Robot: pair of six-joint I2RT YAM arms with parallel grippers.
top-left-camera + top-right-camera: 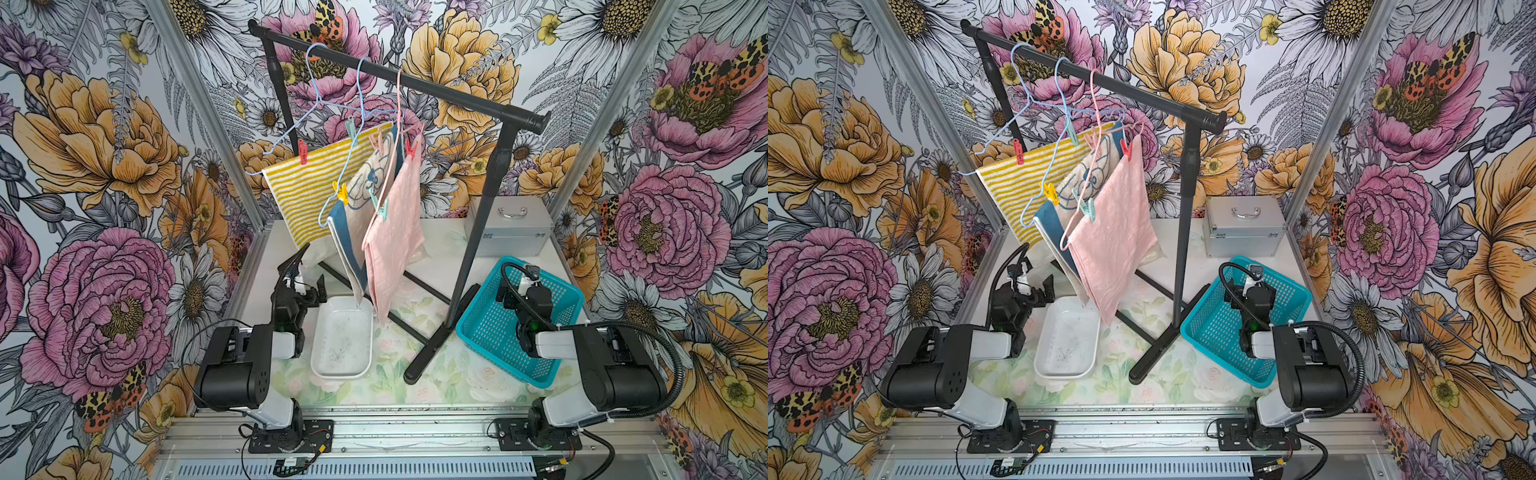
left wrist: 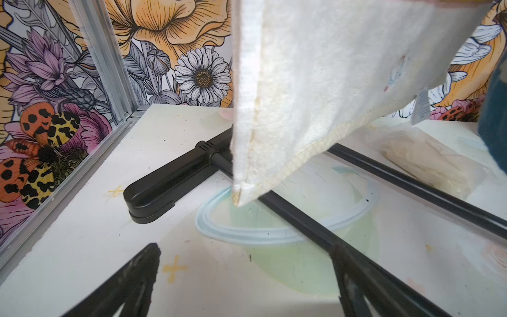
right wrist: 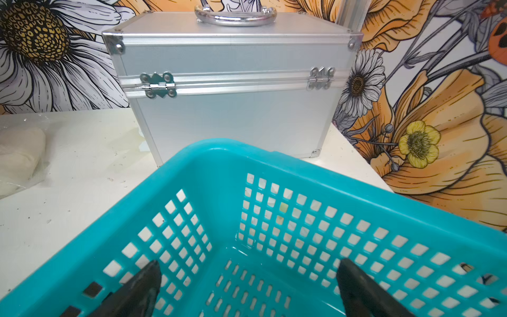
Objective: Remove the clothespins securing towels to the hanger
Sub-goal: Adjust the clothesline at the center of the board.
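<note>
You are seeing the towels (image 1: 392,232) hanging from the rack (image 1: 415,81) above the tray (image 1: 340,376). The basket (image 1: 486,324) is sitting right of them, the case (image 1: 511,232) standing behind it.

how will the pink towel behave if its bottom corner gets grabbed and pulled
Probably floppy: the pink towel hangs limp with soft creases. Likely light: one red clothespin and one mint clothespin hold it. A pull would probably swing its pink hanger on the rail.

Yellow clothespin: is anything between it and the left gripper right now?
Partly. The left gripper sits low with jaws open, and a hanging towel corner drops right in front of it in the left wrist view. The yellow clothespin is clipped well above; the top views show nothing else between them.
</note>
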